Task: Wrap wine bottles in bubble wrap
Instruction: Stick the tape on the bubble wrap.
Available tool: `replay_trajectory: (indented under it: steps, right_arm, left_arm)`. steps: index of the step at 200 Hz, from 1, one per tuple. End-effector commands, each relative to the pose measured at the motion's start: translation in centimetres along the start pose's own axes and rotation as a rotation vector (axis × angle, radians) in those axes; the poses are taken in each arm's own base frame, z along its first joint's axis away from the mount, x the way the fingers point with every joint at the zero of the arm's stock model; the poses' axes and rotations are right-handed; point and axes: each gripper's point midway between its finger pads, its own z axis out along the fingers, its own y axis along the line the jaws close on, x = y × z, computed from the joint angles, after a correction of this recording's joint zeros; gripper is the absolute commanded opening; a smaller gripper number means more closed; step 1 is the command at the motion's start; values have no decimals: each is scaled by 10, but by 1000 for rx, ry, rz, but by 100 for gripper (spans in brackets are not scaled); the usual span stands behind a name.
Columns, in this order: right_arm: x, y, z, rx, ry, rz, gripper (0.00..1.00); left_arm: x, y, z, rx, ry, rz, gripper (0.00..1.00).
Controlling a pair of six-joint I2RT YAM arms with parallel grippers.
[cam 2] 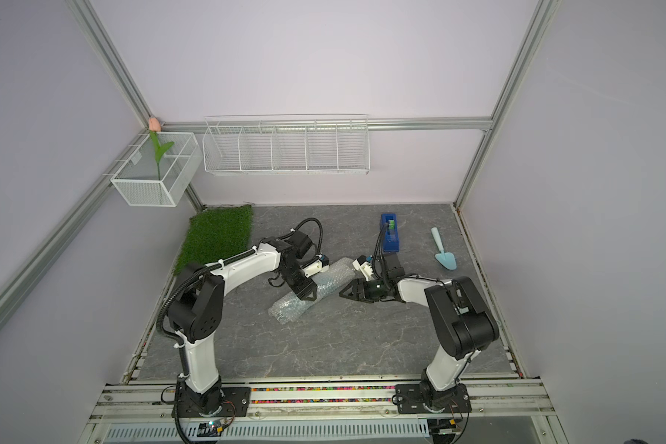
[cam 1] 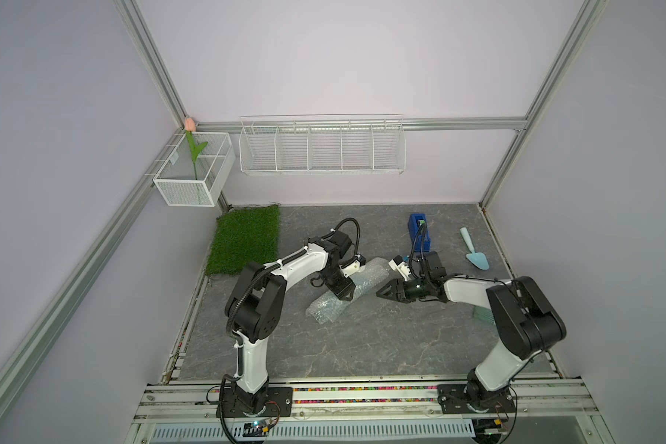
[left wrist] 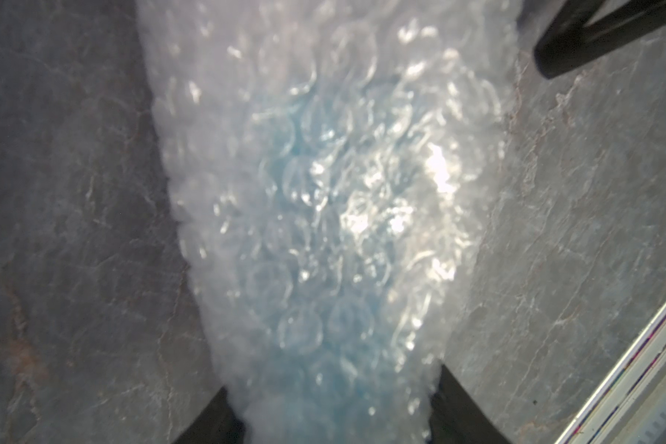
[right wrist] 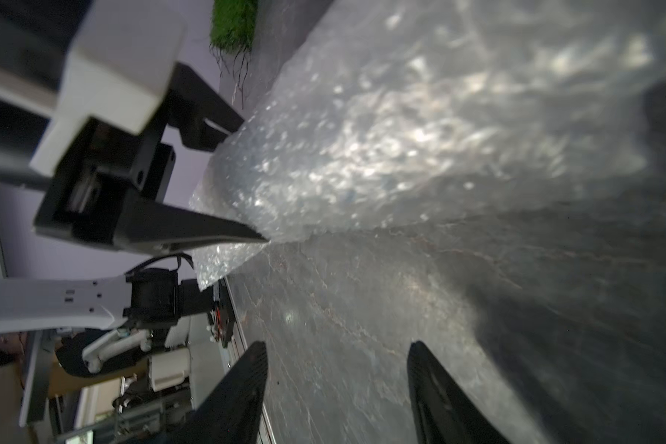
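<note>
Nearest, the bubble wrap [cam 1: 325, 309] lies rolled on the table [cam 1: 362, 346], the wine bottle [left wrist: 304, 161] showing blue inside; our left gripper [cam 1: 345, 296] pinches the roll mid-length; our right gripper [cam 1: 379, 294], just beside, is spread and empty. We judge rolling done; sealing next calls for the tape dispenser [cam 1: 419, 232] farther back.
</note>
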Motion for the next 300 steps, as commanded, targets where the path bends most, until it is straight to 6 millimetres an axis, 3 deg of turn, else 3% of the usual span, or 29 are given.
replay_trajectory:
  steps: [1,22,69,119,175,217,259,300]
  right_arm:
    - [-7,29,-3,-112,-25,-60,26]
    - [-27,44,11,-222,-59,-49,7]
    - [-53,36,50,-346,-142,27,7]
    - [-65,11,64,-345,-217,83,7]
    - [-47,17,37,-320,-211,49,7]
    - [-24,8,37,-258,-161,63,8]
    - [-11,-9,50,-156,-95,79,7]
    - [-29,-13,54,-111,-126,60,8]
  left_arm:
    - [24,-12,17,76,114,-21,59]
    - [24,-12,17,78,117,-24,59]
    - [25,-11,16,75,126,-30,59]
    - [25,-11,15,76,130,-28,59]
    - [24,-8,15,71,131,-31,59]
    - [25,-7,16,67,137,-32,59]
    - [25,-7,15,65,140,-34,59]
    - [25,-7,17,75,143,-36,59]
